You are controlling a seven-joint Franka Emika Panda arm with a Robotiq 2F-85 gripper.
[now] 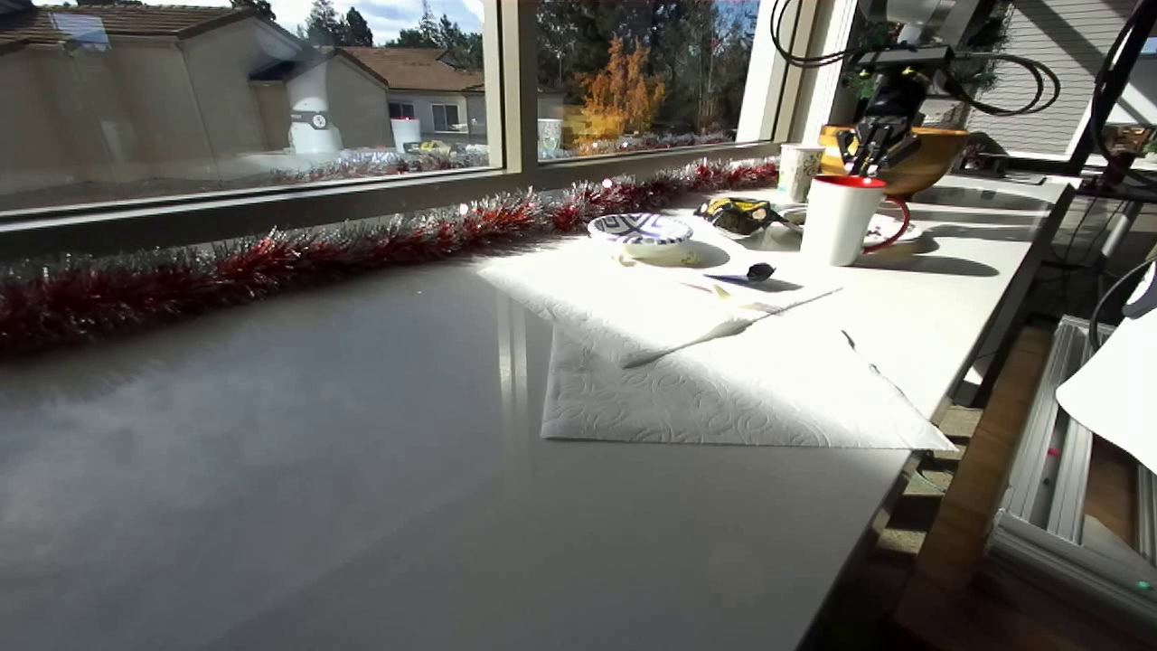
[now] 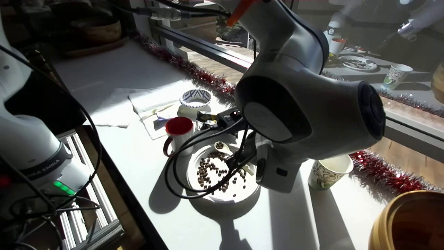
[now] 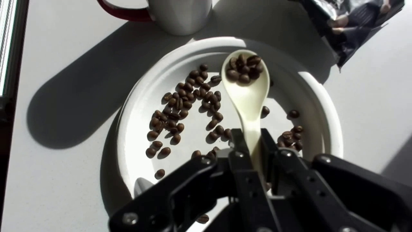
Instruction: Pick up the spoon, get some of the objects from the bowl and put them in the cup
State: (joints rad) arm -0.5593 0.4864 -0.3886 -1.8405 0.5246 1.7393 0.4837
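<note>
A red-and-silver tinsel garland (image 1: 380,237) runs along the counter (image 1: 380,488) at the foot of the window frame (image 1: 513,81); outside stand a beige building (image 1: 117,108) with a brown roof (image 1: 136,22) and an orange-leaved tree (image 1: 624,86). 2 white paper towels (image 1: 705,393) lie overlapping on the counter, near a small blue-and-white patterned bowl (image 1: 640,233). Close to that bowl lies a crumpled black-and-yellow packet (image 1: 737,217). In both exterior views, a swirl-patterned paper cup (image 2: 327,175) stands upright near the garland.

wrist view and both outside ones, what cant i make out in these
How many beans: spoon and gripper hide part of the plate in the wrist view.
Mug: rim cut off by the wrist view's top edge.
Packet: any lettering too small to read in both exterior views.
Golden-brown bowl: partly cut off by right and bottom edges in an exterior view.
</note>
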